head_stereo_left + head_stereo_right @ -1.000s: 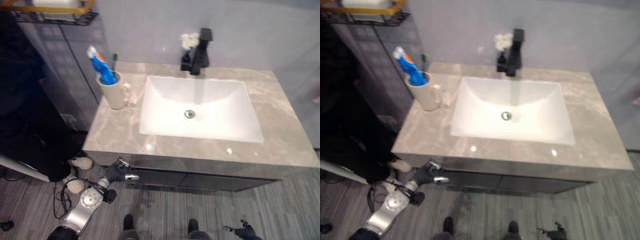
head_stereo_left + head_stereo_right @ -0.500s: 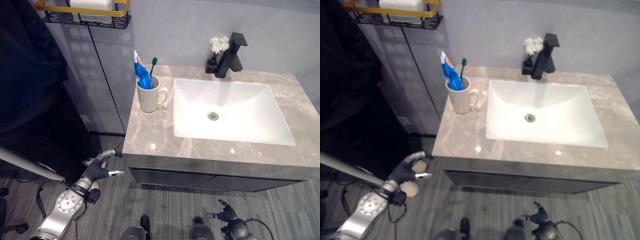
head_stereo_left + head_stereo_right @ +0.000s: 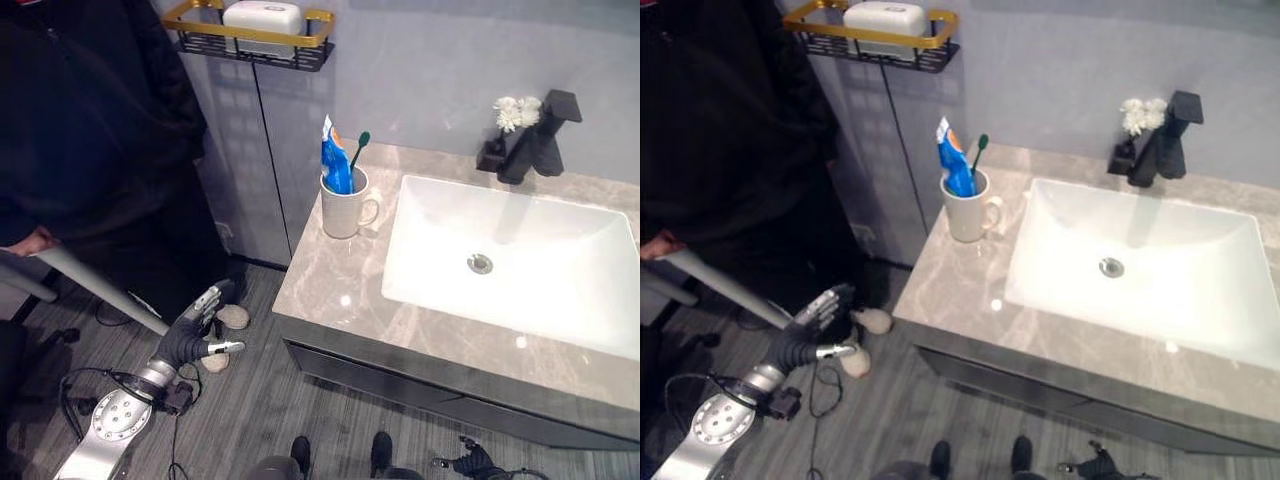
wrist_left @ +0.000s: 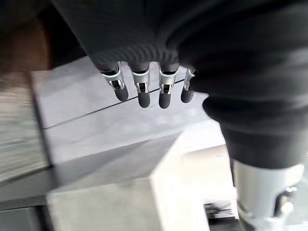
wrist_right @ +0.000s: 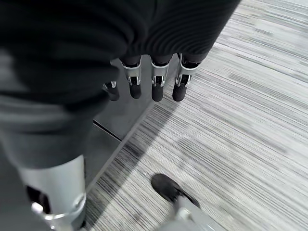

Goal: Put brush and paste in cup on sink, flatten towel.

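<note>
two hands: left at counter height beside the vanity, right low in front of it, both holding nothing
left hand: hangs over the grey wood floor, left of the counter's front corner; fingers straight and relaxed, thumb stuck out to the side
right hand: low by the bottom edge of the head view, just in front of the vanity; its wrist view shows the fingers loosely extended over the floor
one cup: white mug, upright on the counter, just left of the sink, handle toward the basin
one paste: blue tube standing in the cup, leaning a bit left
one brush: green head poking up out of the cup, beside the tube
towel: cannot tell from these views
one faucet: black, at the back edge of the basin
one flower vase: small dark vase with white flowers, just left of the faucet
one wall shelf: gold-and-black rack up on the wall left of the counter, one white box in it
one person: dark clothing, standing left of the vanity, a hand visible at the far left edge
</note>
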You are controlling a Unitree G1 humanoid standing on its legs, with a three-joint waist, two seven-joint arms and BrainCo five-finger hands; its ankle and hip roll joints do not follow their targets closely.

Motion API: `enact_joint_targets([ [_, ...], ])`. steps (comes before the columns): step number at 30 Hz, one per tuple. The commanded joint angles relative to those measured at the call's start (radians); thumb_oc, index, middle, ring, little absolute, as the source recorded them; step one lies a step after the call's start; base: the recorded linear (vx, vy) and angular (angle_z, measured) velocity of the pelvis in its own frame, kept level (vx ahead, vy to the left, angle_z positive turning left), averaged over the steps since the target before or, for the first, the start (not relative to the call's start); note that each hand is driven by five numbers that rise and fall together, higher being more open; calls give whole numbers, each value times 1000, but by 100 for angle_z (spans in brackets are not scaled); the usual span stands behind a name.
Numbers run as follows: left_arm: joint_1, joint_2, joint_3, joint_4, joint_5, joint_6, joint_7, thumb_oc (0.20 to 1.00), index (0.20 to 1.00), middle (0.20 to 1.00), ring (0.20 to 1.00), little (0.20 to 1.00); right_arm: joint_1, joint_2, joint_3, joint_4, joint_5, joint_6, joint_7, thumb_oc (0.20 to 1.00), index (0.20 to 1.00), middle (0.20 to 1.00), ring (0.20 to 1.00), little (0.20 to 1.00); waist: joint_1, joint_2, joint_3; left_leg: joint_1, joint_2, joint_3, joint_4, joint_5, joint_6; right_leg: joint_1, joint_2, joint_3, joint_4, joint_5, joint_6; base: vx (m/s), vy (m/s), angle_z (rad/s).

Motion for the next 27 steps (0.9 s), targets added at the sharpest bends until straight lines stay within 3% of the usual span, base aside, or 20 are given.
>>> enact_joint_targets([
  [1, -33, -3, 68, -95, -67, -74, 12, 765, 765, 765, 765, 765, -17, 0, 28, 1, 28, 6, -10, 1000, 1000, 1000, 1000, 1000, -18, -38, -28, -67, 8, 39, 123, -71, -31, -13, -69, 43, 48, -35, 49, 50, -60, -1],
  [2, -51, -14, 73, -106, -83, -78, 22, 416, 416, 416, 416, 416, -14, 7, 32, 1, 24, 10, -9, 1000, 1000, 1000, 1000, 1000, -21, -34, -33, -61, 10, 41, 114, -68, -32, -9, -70, 43, 45, -36, 49, 54, -55, -2],
  [3, -56, -21, 78, -122, -100, -79, 18, 200, 200, 200, 200, 200, -11, 11, 33, 2, 23, 12, -7, 1000, 1000, 1000, 1000, 1000, -23, -33, -35, -56, 12, 43, 108, -66, -33, -8, -70, 44, 43, -36, 48, 43, -45, -2],
  [12, -144, -120, -4, -149, -177, -61, 28, 200, 200, 200, 200, 200, 1, 21, 56, 15, -7, 27, -1, 1000, 1000, 1000, 1000, 1000, -55, -9, -43, -19, 23, 67, 49, -51, -35, -11, -64, 68, 28, -32, 50, 42, -32, -2],
  [20, -221, -154, -91, -81, -216, -13, 48, 200, 200, 200, 200, 200, -11, 6, 70, 7, -9, 38, -6, 1000, 1000, 1000, 1000, 1000, -103, 25, -35, -15, 34, 101, 10, -29, -43, -45, -51, 106, 13, -21, 47, 11, -34, -22],
  [27, -261, -166, -88, -3, -207, 1, 78, 200, 200, 200, 200, 200, -19, -1, 71, 24, -11, 49, -6, 1000, 1000, 1000, 1000, 1000, -127, 53, -24, -27, 44, 127, -21, -2, -55, -86, -42, 135, 5, -13, 44, -11, -23, -18],
])
